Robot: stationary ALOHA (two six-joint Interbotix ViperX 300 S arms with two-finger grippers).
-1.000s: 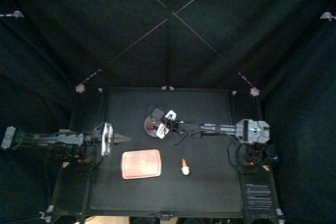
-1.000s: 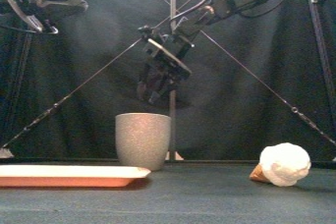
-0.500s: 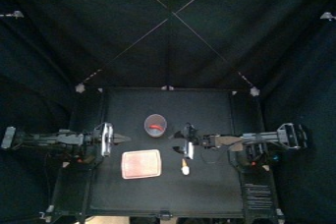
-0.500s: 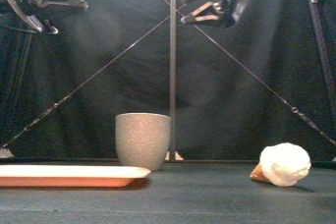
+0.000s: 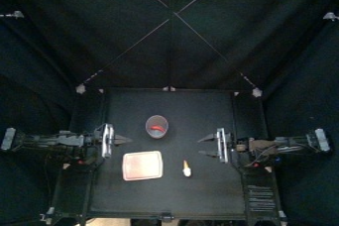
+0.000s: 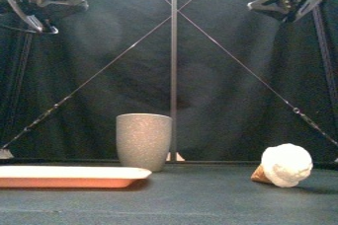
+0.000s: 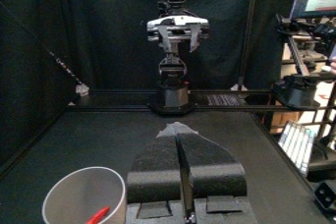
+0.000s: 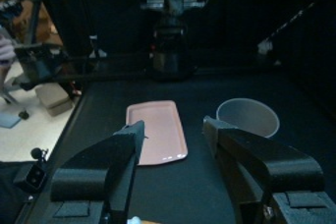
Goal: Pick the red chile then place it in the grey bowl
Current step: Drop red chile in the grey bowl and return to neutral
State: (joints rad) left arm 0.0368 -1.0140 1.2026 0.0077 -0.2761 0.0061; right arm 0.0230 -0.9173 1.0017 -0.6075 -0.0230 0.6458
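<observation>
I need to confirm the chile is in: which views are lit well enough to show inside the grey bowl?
Top view: red chile shows plainly inside the grey bowl. Left wrist view: bright inner wall, chile visible. Front view: the bowl's wall hides it. Right wrist view: interior shadowed, cannot tell.

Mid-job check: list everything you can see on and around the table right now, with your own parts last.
grey cup: one, speckled grey, upright near mid-table, behind the tray
red chile: one, red, inside the grey cup
pink tray: one, pink, flat near the front, left of centre
white toy: one, white with a brownish tip, lying on the table right of the tray
table: one, black
left gripper: one, black, raised at the table's left side, jaws shut, holding nothing
right gripper: one, black, raised at the table's right side, jaws open, holding nothing
</observation>
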